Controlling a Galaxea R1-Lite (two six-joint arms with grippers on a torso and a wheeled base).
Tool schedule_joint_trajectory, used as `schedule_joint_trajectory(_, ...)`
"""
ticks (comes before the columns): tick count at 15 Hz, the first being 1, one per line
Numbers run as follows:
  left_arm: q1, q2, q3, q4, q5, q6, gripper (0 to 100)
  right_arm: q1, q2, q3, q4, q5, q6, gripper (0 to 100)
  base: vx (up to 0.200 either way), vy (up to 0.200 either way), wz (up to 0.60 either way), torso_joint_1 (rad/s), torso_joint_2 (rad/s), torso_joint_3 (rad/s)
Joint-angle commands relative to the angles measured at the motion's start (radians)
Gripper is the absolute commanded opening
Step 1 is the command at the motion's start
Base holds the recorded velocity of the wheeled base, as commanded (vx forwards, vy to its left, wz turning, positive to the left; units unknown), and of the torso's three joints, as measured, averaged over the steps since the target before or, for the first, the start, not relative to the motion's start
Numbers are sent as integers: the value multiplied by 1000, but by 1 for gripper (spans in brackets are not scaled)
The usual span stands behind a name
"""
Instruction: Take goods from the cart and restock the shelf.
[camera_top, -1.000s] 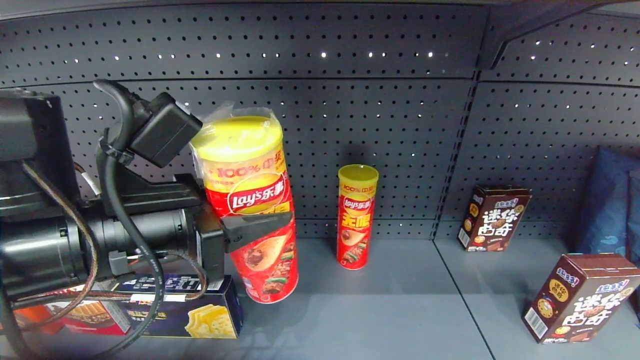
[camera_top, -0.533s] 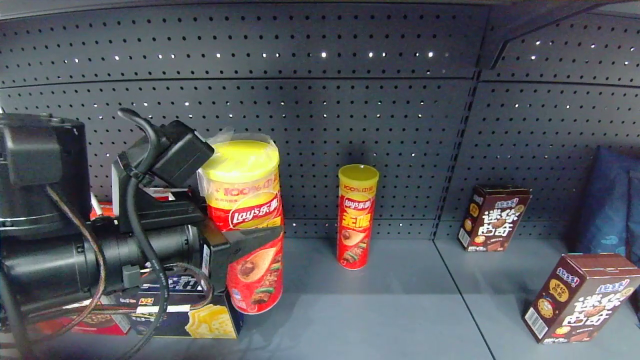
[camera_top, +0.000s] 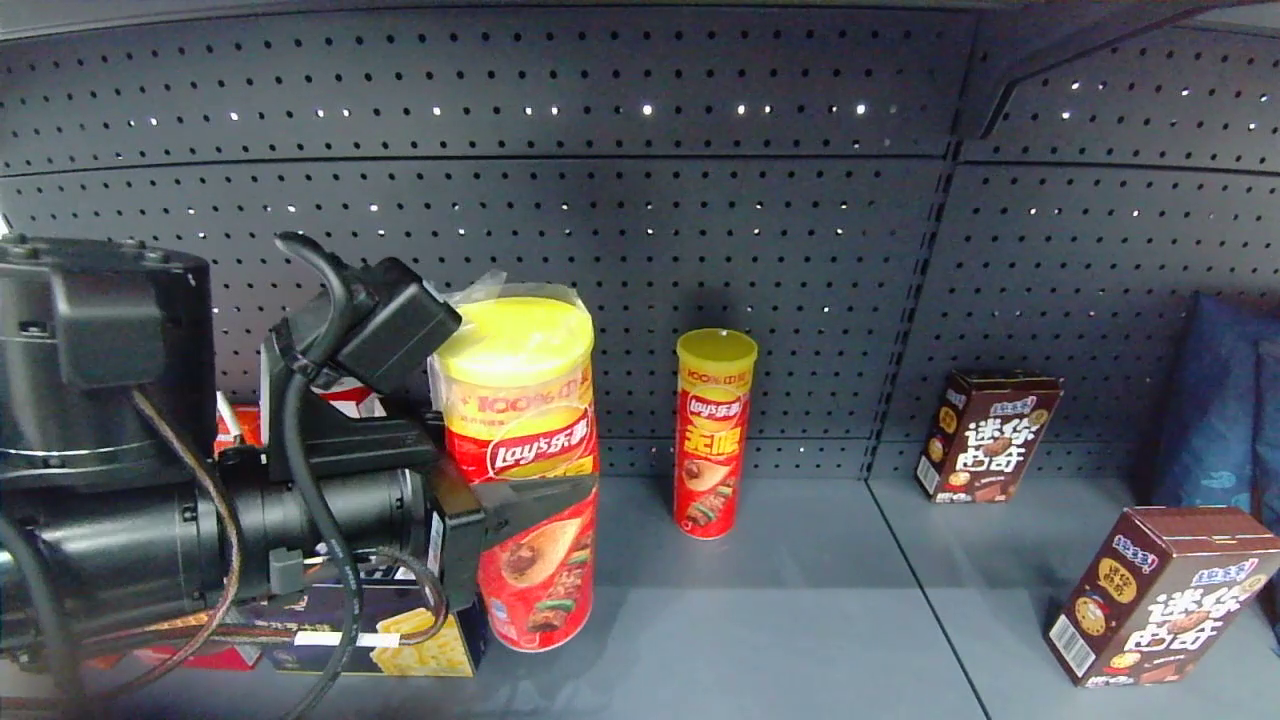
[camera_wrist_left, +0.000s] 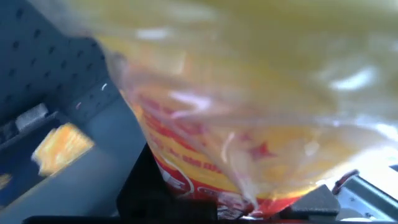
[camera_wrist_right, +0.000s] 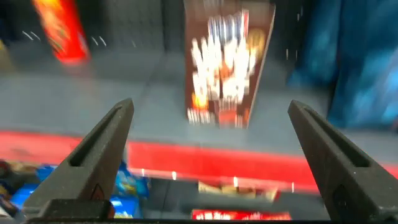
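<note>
The left gripper (camera_top: 532, 492) pinches a chips can (camera_top: 520, 420) at its middle, lid up and near upright, so it can go down on its base. The base is low over the shelf board (camera_top: 780, 620); whether it touches cannot be told. The grip at mid-height leaves the bottom free to land flat.

Just beside the can on the robot's left lies a cracker box (camera_top: 420, 645), which leaves little room on that side. A second chips can (camera_top: 715, 435) stands farther back against the pegboard (camera_top: 700, 230), apart from the held one, with bare board between them. Well off to the right are a brown biscuit box (camera_top: 985, 435), a second brown box (camera_top: 1160, 595) nearer the front, and a blue bag (camera_top: 1215, 400).

The right gripper (camera_wrist_right: 211, 107) is spread wide and holds nothing, facing the shelf front
</note>
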Motion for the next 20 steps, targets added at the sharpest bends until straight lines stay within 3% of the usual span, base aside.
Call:
schedule_joint_trajectory(1, -1, 17, -15, -22, -4, 0, 0, 65, 311, -320, 135, 140, -75, 100, 0, 0, 0, 0, 0, 0)
schedule_joint_trajectory(3, 10, 15, -15, -22, -4, -2, 0, 78, 432, -400, 164, 171, -98, 100, 0, 0, 0, 0, 0, 0)
schedule_joint_trajectory(5, 12, 14, -16, -29, -4, -23, 0, 200, 601, -479, 145, 168, -124, 100, 0, 0, 0, 0, 0, 0)
schedule_joint_trajectory(10, 10, 14, -16, -30, -4, -33, 0, 319, 916, -499, -118, 218, -145, 100, 0, 0, 0, 0, 0, 0)
schedule_joint_trajectory(12, 10, 14, -13, -30, -4, -34, 0, 335, 992, -513, -135, 293, -147, 100, 0, 0, 0, 0, 0, 0)
schedule_joint_trajectory(17, 10, 18, -7, -30, -6, -34, 0, 404, 1121, -548, -159, 296, -157, 100, 0, 0, 0, 0, 0, 0)
schedule_joint_trajectory(20, 1, 25, -1, -32, -8, -34, 0, 406, 1224, -602, -199, 365, -157, 100, 0, 0, 0, 0, 0, 0)
